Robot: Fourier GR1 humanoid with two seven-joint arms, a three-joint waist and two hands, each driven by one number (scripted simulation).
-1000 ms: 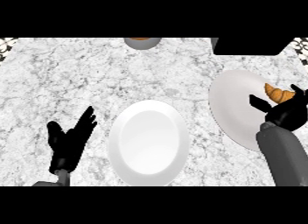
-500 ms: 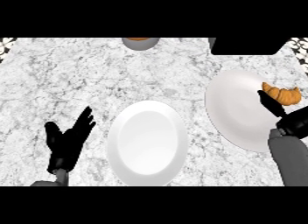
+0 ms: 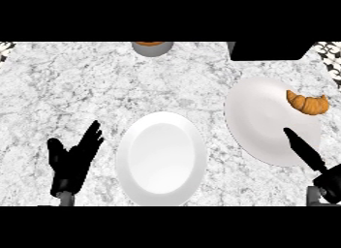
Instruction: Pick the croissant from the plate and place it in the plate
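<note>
On the right-hand plate (image 3: 263,116), near its upper right rim, lies the croissant (image 3: 308,103), untouched. Right hand (image 3: 323,169) sits at that plate's lower right edge, one straight finger stretched up over the white surface toward the croissant but apart from it; nothing pinched, fingers not curled round anything. Left of that plate, near it but not touching, is the second plate (image 3: 161,156), bare white. Further left of it, left hand (image 3: 71,162) rests over the marble counter (image 3: 80,92), fingers spread and pointing up, holding nothing. Well above the second plate, at the counter's far edge, a grey bowl (image 3: 152,48), partly cut off.
</note>
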